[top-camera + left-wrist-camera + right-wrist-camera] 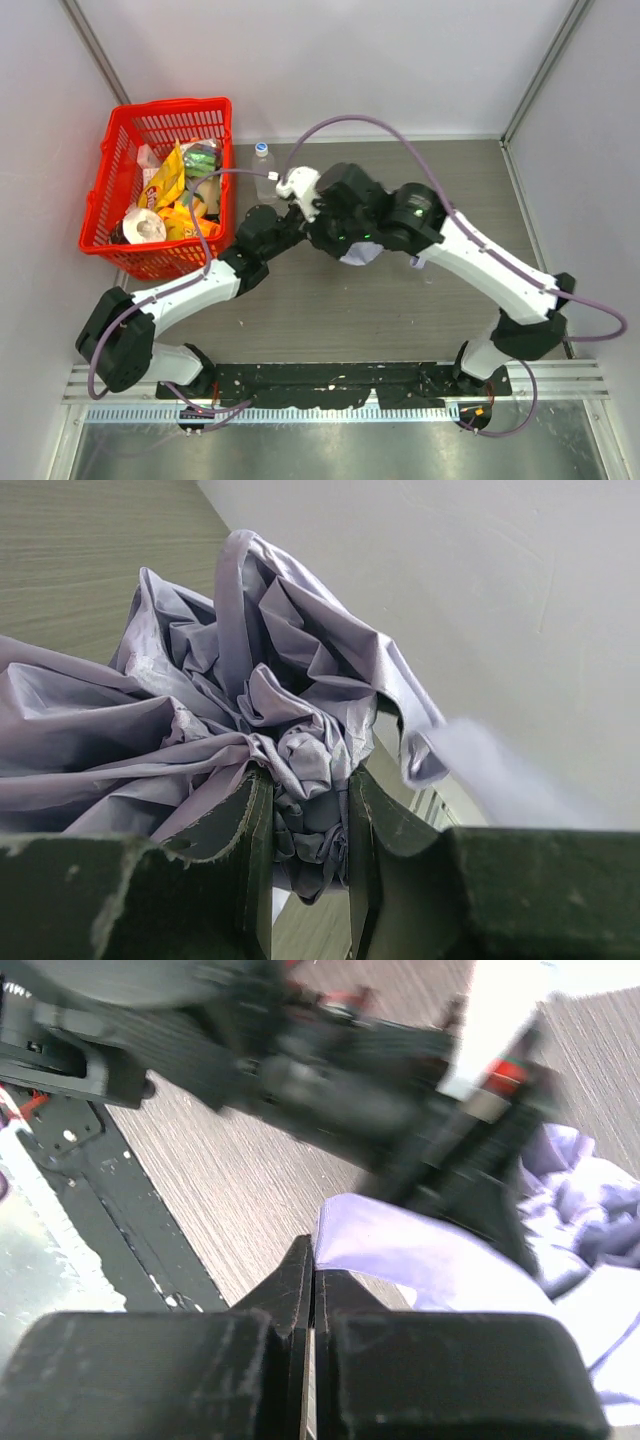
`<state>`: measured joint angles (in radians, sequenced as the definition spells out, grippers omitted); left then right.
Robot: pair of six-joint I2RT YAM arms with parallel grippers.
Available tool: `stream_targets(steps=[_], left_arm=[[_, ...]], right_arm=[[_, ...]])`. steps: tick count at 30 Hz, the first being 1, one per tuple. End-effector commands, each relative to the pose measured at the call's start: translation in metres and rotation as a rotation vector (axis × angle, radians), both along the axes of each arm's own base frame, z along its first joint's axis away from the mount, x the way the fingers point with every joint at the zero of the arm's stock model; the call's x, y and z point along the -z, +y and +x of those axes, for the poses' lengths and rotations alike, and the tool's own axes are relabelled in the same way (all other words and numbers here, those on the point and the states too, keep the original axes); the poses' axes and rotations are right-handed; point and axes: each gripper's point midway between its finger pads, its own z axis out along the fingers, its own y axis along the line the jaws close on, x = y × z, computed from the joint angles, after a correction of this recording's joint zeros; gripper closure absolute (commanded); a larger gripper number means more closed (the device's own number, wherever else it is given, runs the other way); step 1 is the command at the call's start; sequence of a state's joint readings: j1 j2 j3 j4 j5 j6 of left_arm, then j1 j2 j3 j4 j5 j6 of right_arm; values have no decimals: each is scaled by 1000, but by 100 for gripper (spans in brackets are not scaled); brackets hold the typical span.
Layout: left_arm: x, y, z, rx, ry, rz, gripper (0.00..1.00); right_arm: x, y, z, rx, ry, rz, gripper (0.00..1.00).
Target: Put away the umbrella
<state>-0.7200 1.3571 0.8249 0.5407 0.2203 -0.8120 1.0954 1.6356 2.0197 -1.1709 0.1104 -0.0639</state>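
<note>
The umbrella (358,254) is held up at the middle of the top frame, above the grey-brown, wood-grained surface (400,310). It is almost wholly hidden under the two black wrists that meet over it, and only a small patch of pale lavender cloth shows below them.

In the left wrist view the canopy (250,680) is a thin, faintly glossy fabric, crumpled into sharp creases and deep folds. It fills the left and centre of the frame. The left end effector (308,815) is clamped on a tight, twisted knot of that fabric, which bulges between its two scuffed dark fingers (240,830).

In the right wrist view the right end effector (312,1282) is closed, its dark fingers pressed flat together. A smooth band of the lavender fabric (420,1260) starts right at their tips and runs to the right of the frame. I cannot tell whether its edge is pinched between them.

At the upper left of the top frame a red plastic lattice basket (104,205) holds yellow snack packets (168,180). Just right of it stands a clear bottle (264,172) with a pale cap.
</note>
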Motion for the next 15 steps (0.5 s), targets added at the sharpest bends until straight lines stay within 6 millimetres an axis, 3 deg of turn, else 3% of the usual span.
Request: stream_targets(steps=[1,4,9,15], left_arm=[[-68,11,-32,75,-246,-183,100],[-69,19,-49,106,-327,-198,100],[-83,22,-79,220,-440,-220,100],[-93,33,-101,257,-524,-217,100]], right_arm=[[-74,-14,-1,1,40,401,99],[-82,-27,-4,-3,130,515,100],[-95,-24,-17,-88,297,641,99],[-101,-29,-16,-36,348,698,99]])
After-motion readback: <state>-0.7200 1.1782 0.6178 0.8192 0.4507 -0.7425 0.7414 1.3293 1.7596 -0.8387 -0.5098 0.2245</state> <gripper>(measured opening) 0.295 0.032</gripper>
